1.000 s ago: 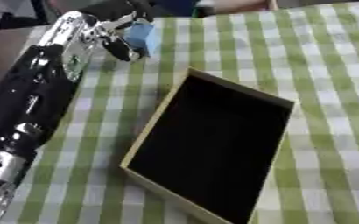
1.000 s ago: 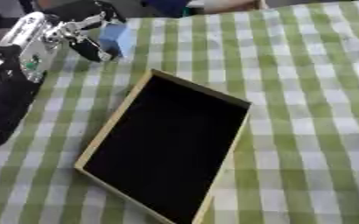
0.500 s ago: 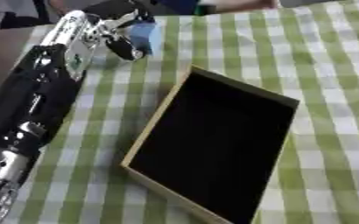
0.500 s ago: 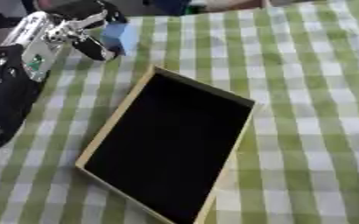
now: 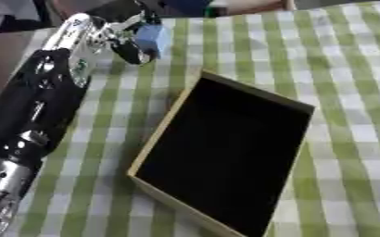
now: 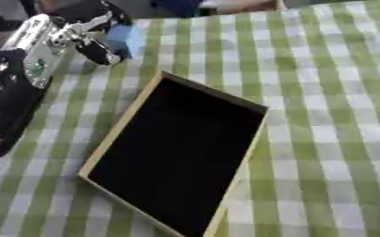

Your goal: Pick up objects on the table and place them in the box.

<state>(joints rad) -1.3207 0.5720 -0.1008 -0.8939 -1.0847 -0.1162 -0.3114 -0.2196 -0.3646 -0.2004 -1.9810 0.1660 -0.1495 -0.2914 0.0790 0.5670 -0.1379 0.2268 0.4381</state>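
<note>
A small light-blue block (image 5: pixel 153 38) is at the far left of the green-and-white checked table, held in the curled fingers of my left hand (image 5: pixel 127 36). My left arm runs up the left side of both views. The block is beyond the far-left corner of the box (image 5: pixel 170 121), a shallow tan-walled tray with a black inside that holds nothing I can see. Whether the block touches the cloth I cannot tell. My right hand shows in neither view.
The checked cloth (image 6: pixel 331 115) spreads out right of the box and in front of it. Dark and blue shapes (image 5: pixel 185 6) lie past the table's far edge.
The whole picture has shifted a little, so the camera moved. My left hand has closed on the blue block at the same far-left spot.
</note>
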